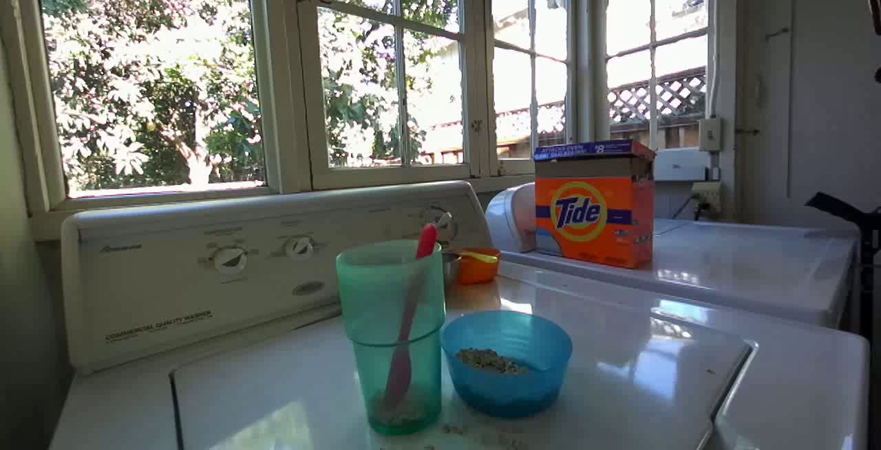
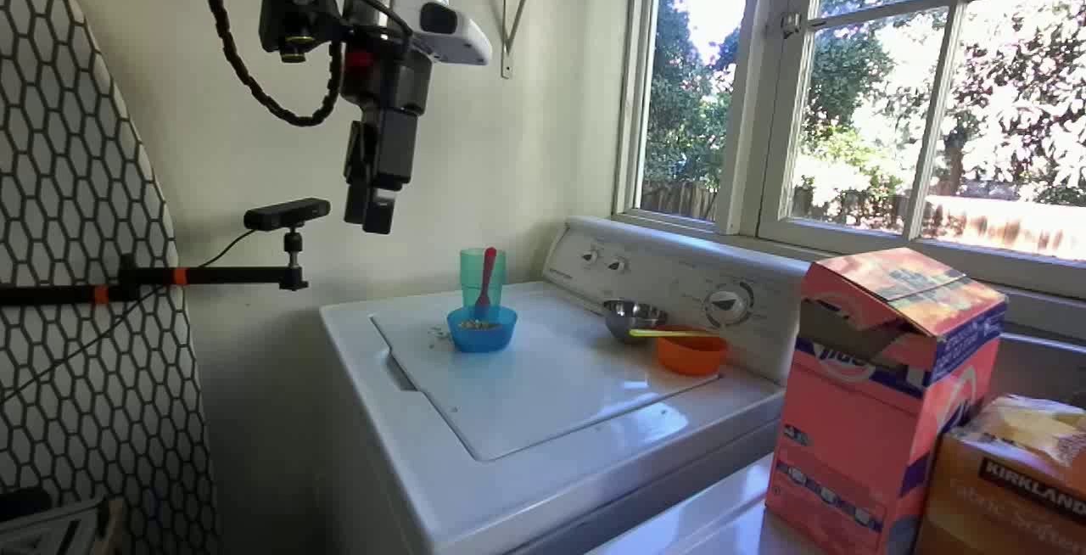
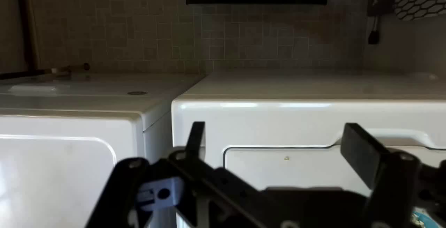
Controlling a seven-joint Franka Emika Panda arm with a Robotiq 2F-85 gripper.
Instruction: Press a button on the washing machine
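Note:
The washing machine is a large white top-loader, seen in both exterior views (image 1: 640, 395) (image 2: 543, 402) and in the wrist view (image 3: 264, 123). Its cream back panel (image 1: 172, 298) (image 2: 670, 275) carries a left knob (image 1: 230, 259) (image 2: 590, 256), a middle knob (image 1: 300, 247) (image 2: 618, 266) and a larger right knob (image 2: 728, 306). The large knob is partly hidden behind a red spoon in an exterior view. My gripper (image 2: 369, 220) hangs high above the machine's level, by the wall, away from the panel. In the wrist view the gripper (image 3: 275, 130) has its fingers wide apart with nothing between.
A green cup (image 1: 361, 298) with the red spoon (image 1: 416, 285) and a blue bowl (image 1: 509, 367) stand on the lid. A metal bowl (image 2: 632, 322) and an orange bowl (image 2: 691, 355) stand before the panel. A Tide box (image 1: 585, 223) and a Kirkland box (image 2: 1010, 487) stand beside the washer.

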